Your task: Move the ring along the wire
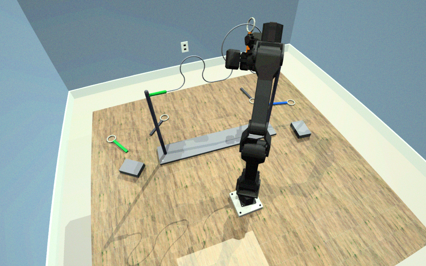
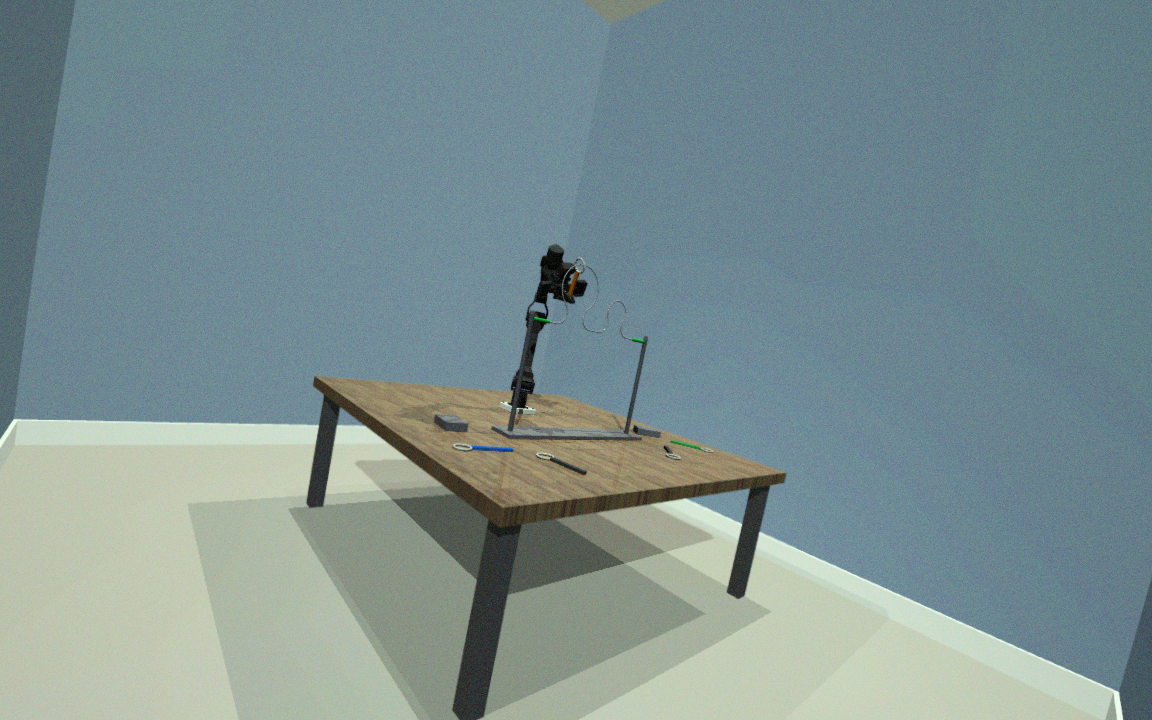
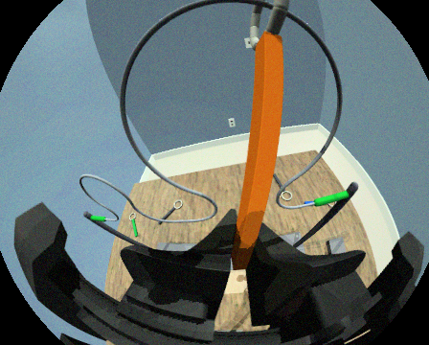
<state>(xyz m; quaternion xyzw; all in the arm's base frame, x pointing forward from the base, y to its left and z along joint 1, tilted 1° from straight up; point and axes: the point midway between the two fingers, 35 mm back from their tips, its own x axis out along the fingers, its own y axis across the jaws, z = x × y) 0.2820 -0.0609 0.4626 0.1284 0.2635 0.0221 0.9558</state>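
The pale ring (image 1: 251,18) (image 2: 579,259) (image 3: 278,16) is around the top of the wire's large loop (image 1: 222,46) (image 3: 124,96), right of its crown in the top view. I cannot tell how wide the gap is. Its orange handle (image 1: 247,48) (image 2: 574,284) (image 3: 264,110) hangs below the ring, roughly upright. My gripper (image 3: 237,214) is shut on the handle's lower end. One green part (image 2: 542,319) (image 3: 331,198) is by the near-arm post (image 2: 522,376), largely hidden behind the arm in the top view. The other green part (image 1: 157,93) (image 2: 639,340) (image 3: 98,218) is by the other post (image 1: 156,123) (image 2: 636,385).
A smaller wire hump (image 1: 193,56) stands between the large loop and the left post. The stand's base plate (image 1: 204,142) lies below. Loose rings with green (image 1: 120,145), blue (image 1: 280,102) and black (image 1: 156,127) handles and two grey blocks (image 1: 131,167) (image 1: 300,129) lie on the table.
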